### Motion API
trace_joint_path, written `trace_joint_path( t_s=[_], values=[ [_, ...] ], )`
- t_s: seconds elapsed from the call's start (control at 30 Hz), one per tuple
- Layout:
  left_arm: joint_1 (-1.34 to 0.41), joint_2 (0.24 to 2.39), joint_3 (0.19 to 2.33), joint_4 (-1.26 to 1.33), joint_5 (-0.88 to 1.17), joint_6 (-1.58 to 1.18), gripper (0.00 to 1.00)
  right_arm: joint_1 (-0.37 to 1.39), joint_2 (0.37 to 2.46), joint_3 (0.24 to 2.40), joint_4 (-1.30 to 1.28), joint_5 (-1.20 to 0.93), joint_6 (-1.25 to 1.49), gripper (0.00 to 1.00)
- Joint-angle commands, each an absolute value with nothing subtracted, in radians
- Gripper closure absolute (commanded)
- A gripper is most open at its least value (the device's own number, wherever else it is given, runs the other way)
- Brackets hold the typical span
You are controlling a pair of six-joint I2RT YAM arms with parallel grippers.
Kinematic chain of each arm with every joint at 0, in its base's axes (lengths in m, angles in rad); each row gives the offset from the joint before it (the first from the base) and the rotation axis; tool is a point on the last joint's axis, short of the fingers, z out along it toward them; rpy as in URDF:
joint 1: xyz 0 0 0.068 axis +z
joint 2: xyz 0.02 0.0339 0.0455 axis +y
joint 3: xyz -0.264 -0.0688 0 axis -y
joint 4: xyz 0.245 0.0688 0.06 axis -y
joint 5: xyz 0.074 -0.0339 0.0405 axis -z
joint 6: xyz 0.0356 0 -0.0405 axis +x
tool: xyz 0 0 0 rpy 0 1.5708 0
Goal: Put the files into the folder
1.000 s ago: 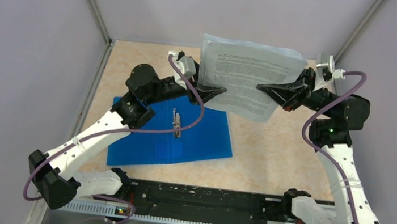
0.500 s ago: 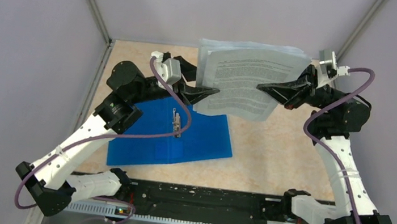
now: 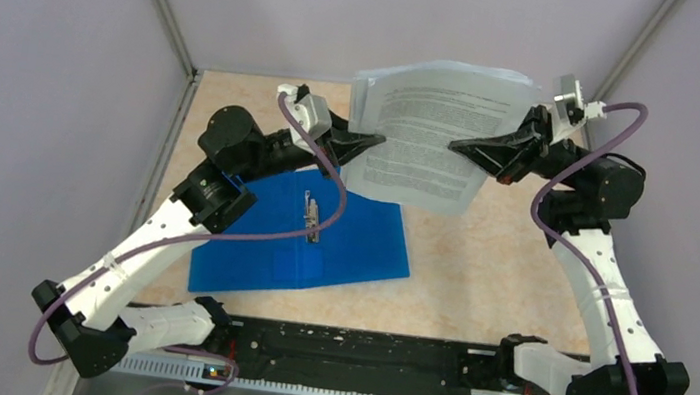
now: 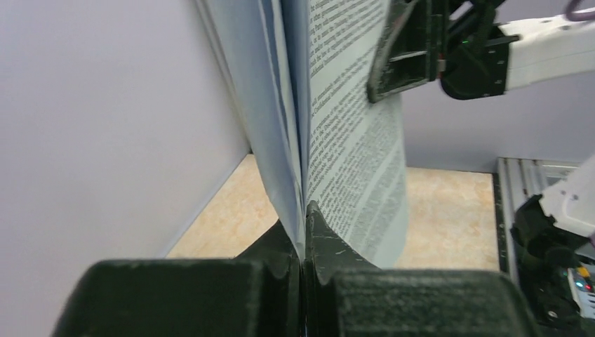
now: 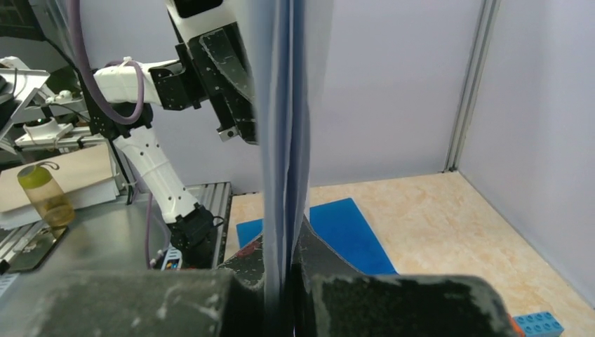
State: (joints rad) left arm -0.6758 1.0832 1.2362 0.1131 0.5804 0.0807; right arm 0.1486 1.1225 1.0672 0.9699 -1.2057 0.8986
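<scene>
Pinching opposite edges, the left hand and right hand each clamp the files aloft; the folder lies open on the tabletop.

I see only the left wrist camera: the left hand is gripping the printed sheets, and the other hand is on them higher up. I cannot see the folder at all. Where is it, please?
Observer: In the top view the folder lies flat on the table, on the left arm's side, with its metal clip facing up.
Operator: And the sheets, are they touching it?
Observer: No. The left hand and right hand hold the files up in the air.
Operator: Is something else lying on the table?
Observer: Yes. The right wrist view shows a small blue brick on the table, apart from the folder.
</scene>
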Motion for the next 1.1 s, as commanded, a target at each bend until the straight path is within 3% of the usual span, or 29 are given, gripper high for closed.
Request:
trace_joint_path(
  t_s=[0.0, 0.13, 0.3, 0.47, 0.7, 1.07],
  values=[
    [-0.672, 1.111, 1.247, 0.133, 0.39, 0.065, 1.0, 0.154, 1.119, 1.109, 0.862, -1.144, 0.784, 0.94],
    [-0.672, 1.159, 1.196, 0.239, 0.353, 0.034, 1.0, 0.155, 1.081, 1.077, 0.67, -1.016, 0.586, 0.87],
    [-0.672, 1.334, 1.158, 0.487, 0.377, -0.029, 1.0, 0.154, 1.019, 0.962, 0.478, -0.744, 0.269, 0.96],
    [-0.664, 1.558, 1.193, 0.666, 0.411, -0.068, 1.0, 0.143, 1.069, 0.853, 0.566, -0.65, 0.17, 0.99],
    [-0.594, 1.858, 1.277, 0.948, 0.534, -0.153, 1.0, 0.044, 1.226, 0.709, 0.879, -0.654, 0.245, 0.98],
    [-0.497, 2.195, 1.501, 1.179, 0.676, -0.242, 1.0, 0.005, 1.526, 0.661, 1.223, -0.64, 0.372, 0.86]
  ],
)
